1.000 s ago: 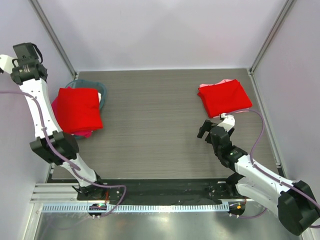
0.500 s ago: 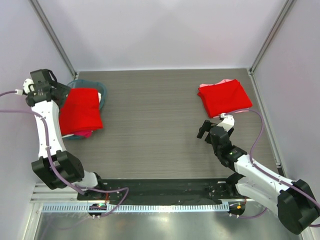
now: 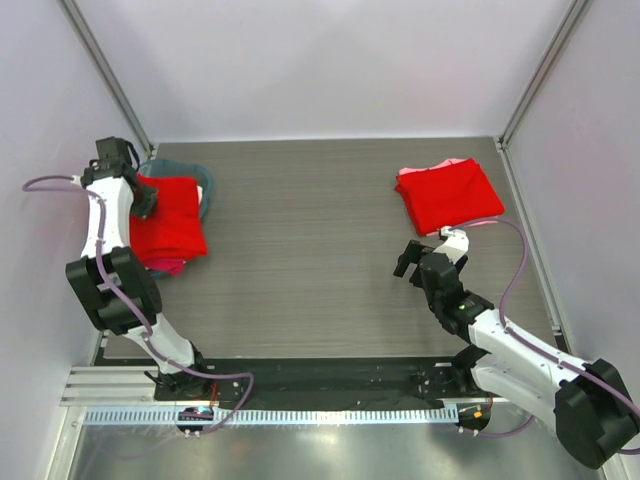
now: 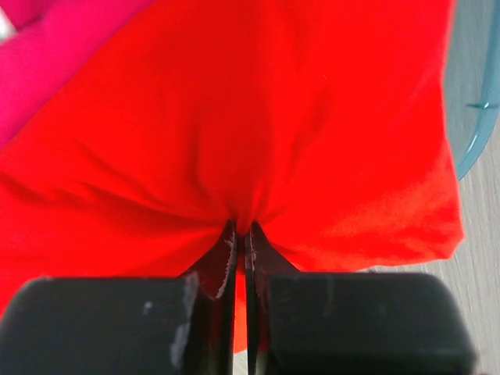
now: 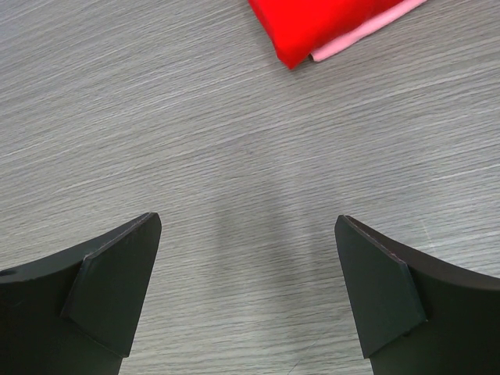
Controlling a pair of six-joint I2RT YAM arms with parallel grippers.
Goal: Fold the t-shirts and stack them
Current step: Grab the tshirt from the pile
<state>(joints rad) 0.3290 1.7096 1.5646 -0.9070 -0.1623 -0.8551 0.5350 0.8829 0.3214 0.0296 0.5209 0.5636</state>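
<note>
Pinching a fold of cloth, the left gripper (image 3: pixel 140 196) (image 4: pixel 241 231) has its two fingers pressed together with no gap showing, and the red t-shirt (image 3: pixel 170 225) (image 4: pixel 258 117) puckers in radiating creases straight into the fingertips. That shirt spreads out ahead of the fingers in the wrist view and fills most of it. Beyond the fingertips and to their left a crimson-pink t-shirt (image 4: pixel 47 62) (image 3: pixel 166 266) shows from under the red one. To the right of the fingers the rim of the teal basket (image 4: pixel 473 117) (image 3: pixel 206 186) curves out from beneath the red cloth. From above, the red shirt lies over the basket and partly onto the table (image 3: pixel 300 230), at the far left side. The right gripper (image 3: pixel 432 248) (image 5: pixel 246 226) has its fingers spread wide apart with nothing between them; only bare wood-grain table (image 5: pixel 234 117) shows in the gap. Ahead of these fingertips, slightly to the right and clear of them, sits a folded red t-shirt (image 5: pixel 320 23) (image 3: pixel 450 195) on top of a pale pink t-shirt (image 5: pixel 367 35) (image 3: pixel 415 175), whose edge shows along the near side. The two piles lie well apart on opposite sides of the table.
</note>
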